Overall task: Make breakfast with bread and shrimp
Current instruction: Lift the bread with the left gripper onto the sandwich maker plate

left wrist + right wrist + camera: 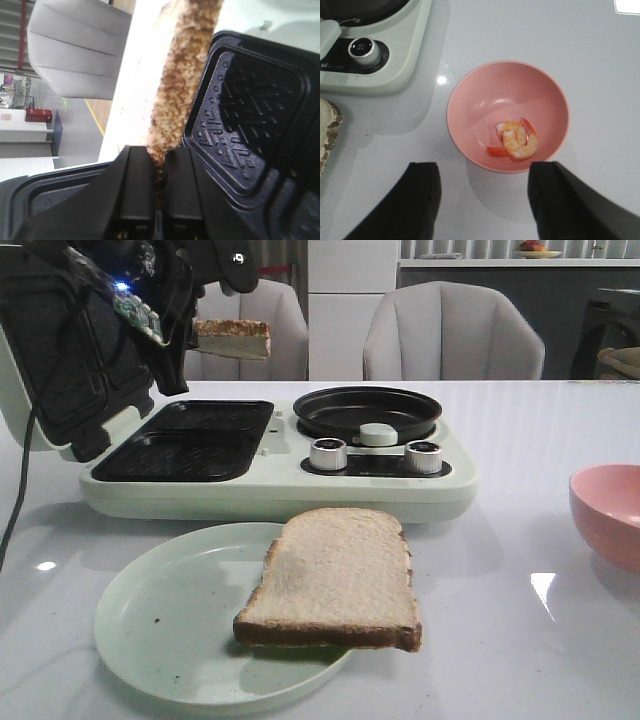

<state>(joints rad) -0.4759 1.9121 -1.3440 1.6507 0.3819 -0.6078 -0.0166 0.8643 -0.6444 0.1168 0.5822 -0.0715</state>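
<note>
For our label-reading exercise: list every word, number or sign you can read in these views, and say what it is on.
"9": white numeral on the left arm's dark housing, front view.
Small white print on the breakfast maker's control panel beside the knob: too small and cropped to read.
Nothing else legible.

Looks like a dining or break area: padded grey chairs (455, 332) at a white table (520, 440), white cabinetry behind.

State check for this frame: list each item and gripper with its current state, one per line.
Held bread slice: lifted, clamped by left gripper.
Second bread slice: flat on green plate, overhanging its rim.
Sandwich maker: lid open, plates bare.
Shrimp: in pink bowl.
Right gripper: open, above bowl.
</note>
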